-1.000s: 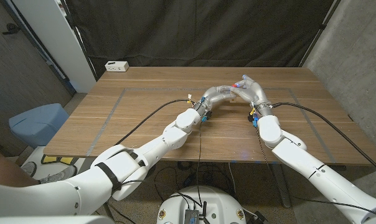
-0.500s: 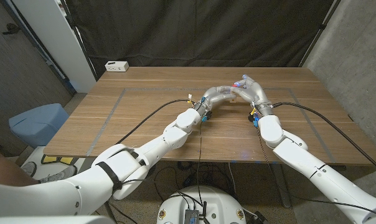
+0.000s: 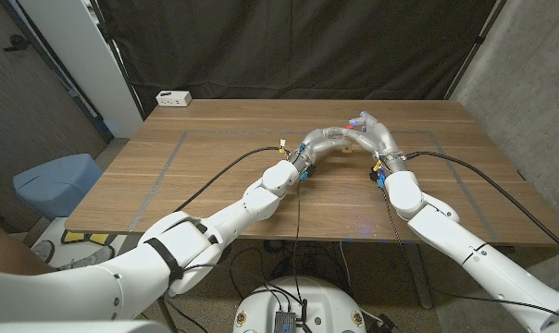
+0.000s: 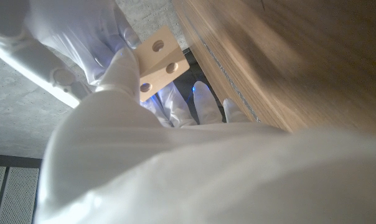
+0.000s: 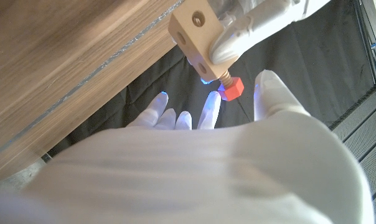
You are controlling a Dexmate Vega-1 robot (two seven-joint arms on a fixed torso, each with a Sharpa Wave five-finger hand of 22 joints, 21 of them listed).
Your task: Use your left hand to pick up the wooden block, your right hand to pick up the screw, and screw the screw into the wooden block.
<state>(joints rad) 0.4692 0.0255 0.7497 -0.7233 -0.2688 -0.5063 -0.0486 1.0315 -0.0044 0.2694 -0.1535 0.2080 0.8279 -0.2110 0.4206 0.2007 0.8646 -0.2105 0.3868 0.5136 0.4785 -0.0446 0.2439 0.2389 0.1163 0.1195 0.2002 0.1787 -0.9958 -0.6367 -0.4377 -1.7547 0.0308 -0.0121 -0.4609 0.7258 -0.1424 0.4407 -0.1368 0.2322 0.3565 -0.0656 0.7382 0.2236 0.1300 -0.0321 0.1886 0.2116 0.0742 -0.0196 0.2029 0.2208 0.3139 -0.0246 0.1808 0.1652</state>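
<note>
**Screw seated in the block, both hands meeting above the table**

Your right hand [image 5: 194, 168] has its fingers spread and reaching up toward the screw [image 5: 230, 87]; the red hex head sits at the fingertips [image 5: 208, 111], but you cannot tell from these views whether a finger and thumb actually pinch it. The screw's threaded shank runs from the red head into a face of the wooden block [image 5: 196, 34], so the screw is already standing in one of the block's holes.

Your left hand [image 4: 116, 71] holds that wooden block [image 4: 158, 61], fingers wrapped against its side, with round holes showing on its light faces.

In the head view, your two hands meet above the far middle of the wooden table [image 3: 215, 171], the left hand [image 3: 328, 137] beside the right hand [image 3: 372, 129]. A small white box [image 3: 173, 97] sits at the table's far left corner, well apart from the hands.
</note>
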